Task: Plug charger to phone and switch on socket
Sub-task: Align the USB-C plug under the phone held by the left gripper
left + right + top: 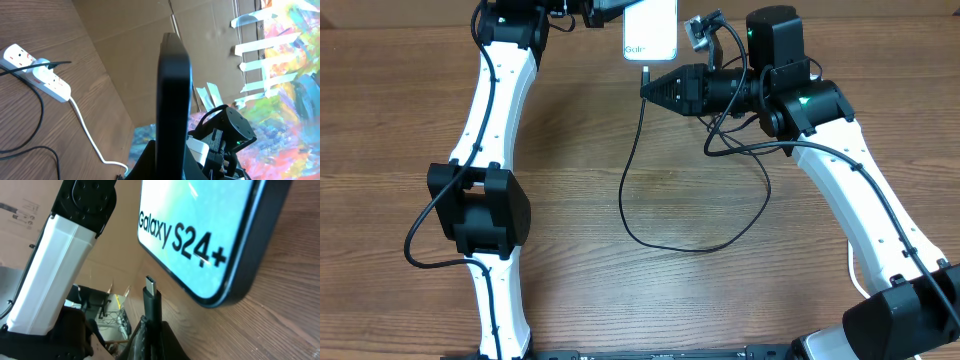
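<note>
My right pincer (150,332) is closed on the charger (628,190), gripping it just behind the connector tip (151,286), so only a short, stiff stub sticks out past the fingertips. I judge that short grip is deliberate, since a longer free end would flop and miss the port. Behind this pincer the black cable trails back in a loose loop across the table (570,280), slack enough that it should not tug against the push.

Directly ahead of the tip, close but with a clear gap, is the lettered short edge of the phone (210,225). The tip sits a little off to one side of that edge, and I cannot make out the port itself from here.

On the far side of the phone, my left pincer (167,157) is clamped on its body, holding it flat in the air, screen up, so that the lettered end faces the right pincer. That braces the phone against the insertion. It is well clear of the wood.

Well off to the side of the left pincer lies the socket (57,86), with its white cord (85,130) running away. A black cable reaches it. Its switch is not yet my concern, because plugging comes first and needs a small sideways correction.
</note>
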Controlling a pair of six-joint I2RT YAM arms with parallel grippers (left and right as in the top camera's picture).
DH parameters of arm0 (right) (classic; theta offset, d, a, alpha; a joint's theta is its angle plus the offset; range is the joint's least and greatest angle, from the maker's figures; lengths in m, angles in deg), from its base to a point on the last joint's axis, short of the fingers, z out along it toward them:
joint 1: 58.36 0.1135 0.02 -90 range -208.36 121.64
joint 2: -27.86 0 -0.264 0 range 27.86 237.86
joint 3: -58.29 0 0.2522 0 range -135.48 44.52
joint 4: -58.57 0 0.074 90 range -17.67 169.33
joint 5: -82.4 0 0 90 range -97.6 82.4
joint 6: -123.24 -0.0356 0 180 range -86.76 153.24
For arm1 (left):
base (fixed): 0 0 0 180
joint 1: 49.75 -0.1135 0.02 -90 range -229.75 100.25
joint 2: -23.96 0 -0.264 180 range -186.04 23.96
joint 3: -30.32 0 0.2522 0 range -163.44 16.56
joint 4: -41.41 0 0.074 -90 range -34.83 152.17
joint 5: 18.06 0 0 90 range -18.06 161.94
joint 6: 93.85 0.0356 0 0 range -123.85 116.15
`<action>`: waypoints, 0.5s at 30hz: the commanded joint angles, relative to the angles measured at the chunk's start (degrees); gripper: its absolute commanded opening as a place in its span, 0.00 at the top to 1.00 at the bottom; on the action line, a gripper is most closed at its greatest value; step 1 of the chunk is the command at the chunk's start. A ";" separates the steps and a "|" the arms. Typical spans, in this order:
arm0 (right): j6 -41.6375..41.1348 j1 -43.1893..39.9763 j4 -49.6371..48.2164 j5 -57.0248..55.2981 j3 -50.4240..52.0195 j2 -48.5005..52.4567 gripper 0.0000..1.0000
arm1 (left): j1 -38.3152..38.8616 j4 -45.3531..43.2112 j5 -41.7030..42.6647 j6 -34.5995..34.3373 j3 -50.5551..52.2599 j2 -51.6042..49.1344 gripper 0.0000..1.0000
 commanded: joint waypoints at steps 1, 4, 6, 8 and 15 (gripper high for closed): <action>-0.15 0.13 -0.46 1.31 0.33 0.37 0.96 | -0.31 -0.63 1.25 1.40 -1.33 2.03 0.96; 0.04 0.00 -0.42 0.15 0.33 0.37 0.96 | -0.31 -0.63 1.60 2.03 -1.33 2.03 0.96; 0.04 -0.37 -0.42 0.07 0.33 0.37 0.96 | -0.31 -0.63 1.79 1.99 -1.33 2.03 0.96; 0.44 -0.81 -0.35 0.07 0.33 0.37 0.96 | -0.31 -0.63 1.79 2.01 -1.33 2.03 0.96; 3.06 -1.20 1.70 -3.23 0.33 0.37 0.96 | -0.31 -0.52 1.79 1.77 -1.33 2.03 0.96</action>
